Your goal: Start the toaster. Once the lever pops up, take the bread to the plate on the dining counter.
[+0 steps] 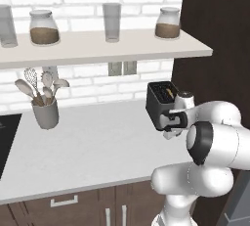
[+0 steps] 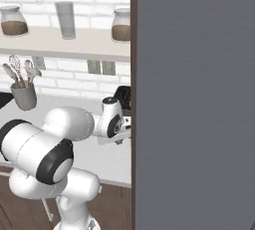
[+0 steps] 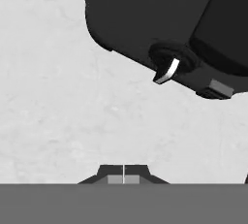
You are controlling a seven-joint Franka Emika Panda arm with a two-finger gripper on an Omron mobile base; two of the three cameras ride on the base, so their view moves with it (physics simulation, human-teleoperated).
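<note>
Toaster [image 1: 160,103] on grey-white countertop [image 1: 93,146], bread [image 1: 169,92] in slot; tool [image 3: 123,178] clenched empty, just beside toaster's front

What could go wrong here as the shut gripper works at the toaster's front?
The toaster stands well back from the counter's front edge; a sideways shove from the gripper might shift it instead of starting it. The shut fingertips sit below the knob in the hand view, so they might catch it instead of the lever.
</note>
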